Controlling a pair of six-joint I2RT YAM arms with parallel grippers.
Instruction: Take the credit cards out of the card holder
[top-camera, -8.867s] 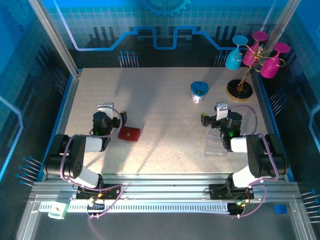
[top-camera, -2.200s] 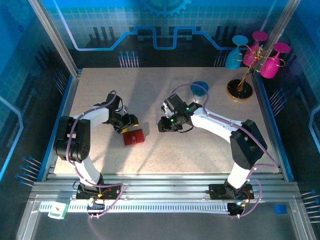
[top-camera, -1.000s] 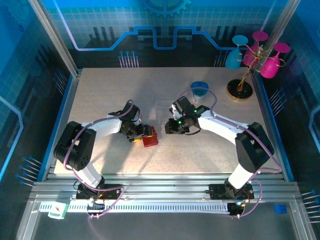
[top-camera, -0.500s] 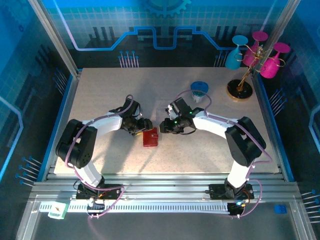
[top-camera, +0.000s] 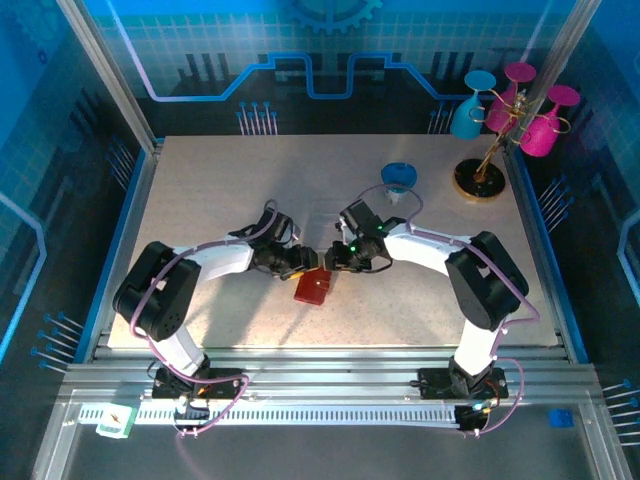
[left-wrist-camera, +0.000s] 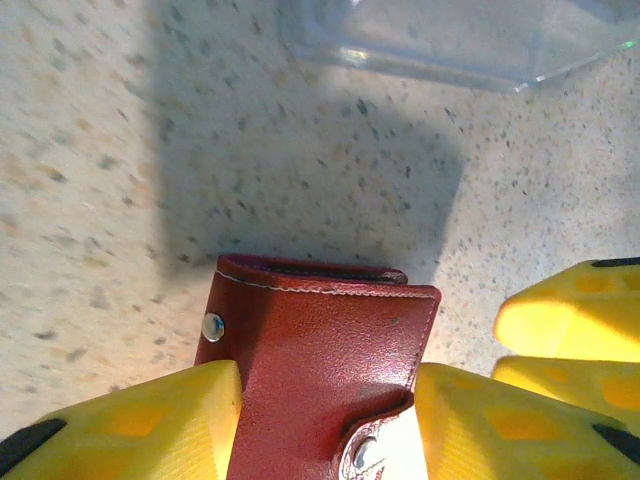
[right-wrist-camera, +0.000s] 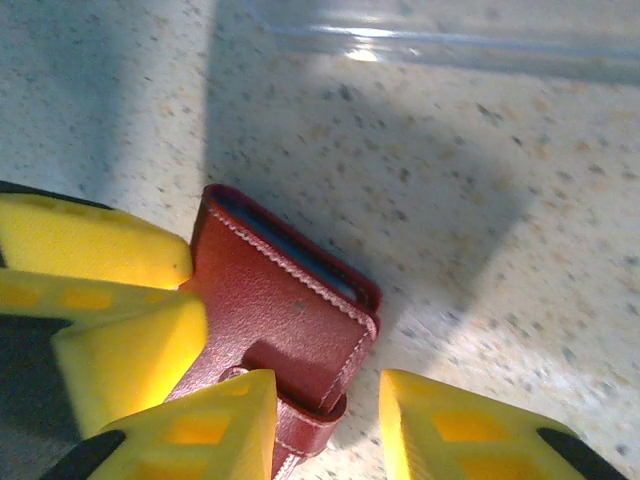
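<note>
The red card holder (top-camera: 312, 287) lies folded on the speckled table, its snap strap fastened. My left gripper (top-camera: 298, 263) is shut on it, and in the left wrist view both yellow fingers (left-wrist-camera: 130, 425) press the card holder (left-wrist-camera: 320, 340) at its two sides. My right gripper (right-wrist-camera: 325, 395) is open at the strap corner of the card holder (right-wrist-camera: 290, 310): one finger lies over the strap, the other stands off on bare table. The credit cards stay inside; a dark blue card edge (right-wrist-camera: 290, 250) shows in the fold.
A clear plastic tray (left-wrist-camera: 450, 40) lies just beyond the holder, its edge (right-wrist-camera: 450, 40) also in the right wrist view. A blue cup (top-camera: 398, 180) stands behind the right arm. A stand of pink and blue glasses (top-camera: 500, 110) is at the back right.
The left gripper's jaws have narrowed onto the card holder, which slid a little right and nearer. The right gripper has moved in to meet it.
</note>
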